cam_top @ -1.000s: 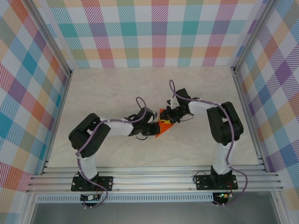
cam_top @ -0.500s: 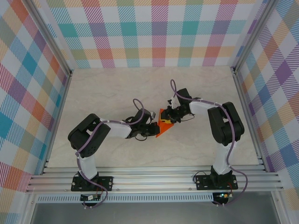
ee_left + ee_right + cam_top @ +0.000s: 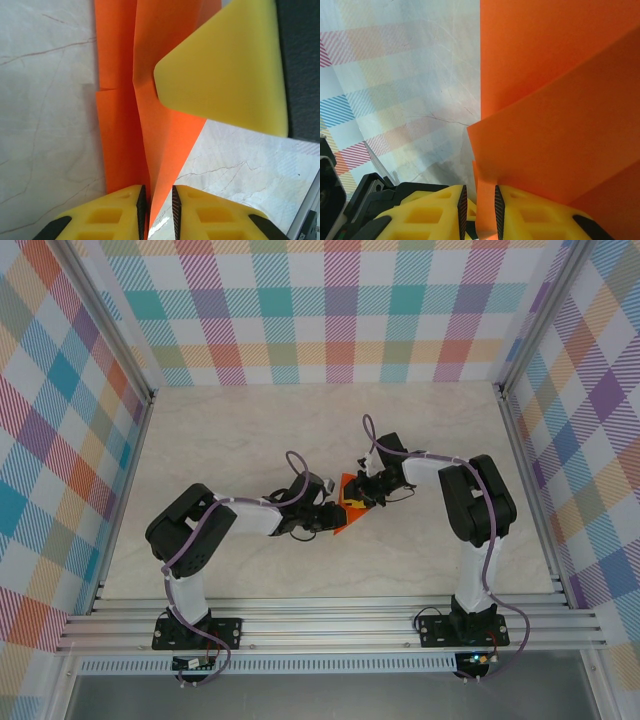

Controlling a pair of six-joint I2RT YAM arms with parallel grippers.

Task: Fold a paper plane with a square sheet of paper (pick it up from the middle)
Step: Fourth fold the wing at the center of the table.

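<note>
Left claw (image 3: 157, 194) — looser around paper (image 3: 150, 140)

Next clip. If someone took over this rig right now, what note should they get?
Left end effector: jaws nearly closed, with a raised fold of the orange paper in the narrow gap. I cannot tell whether it is firmly pinched.
Right end effector: the same, a narrow gap around a paper edge.
Paper: mid-table, between both arms.
Done: creased into layered, pointed folds.
Left: the remaining folds; it does not look like a finished plane yet.
</note>
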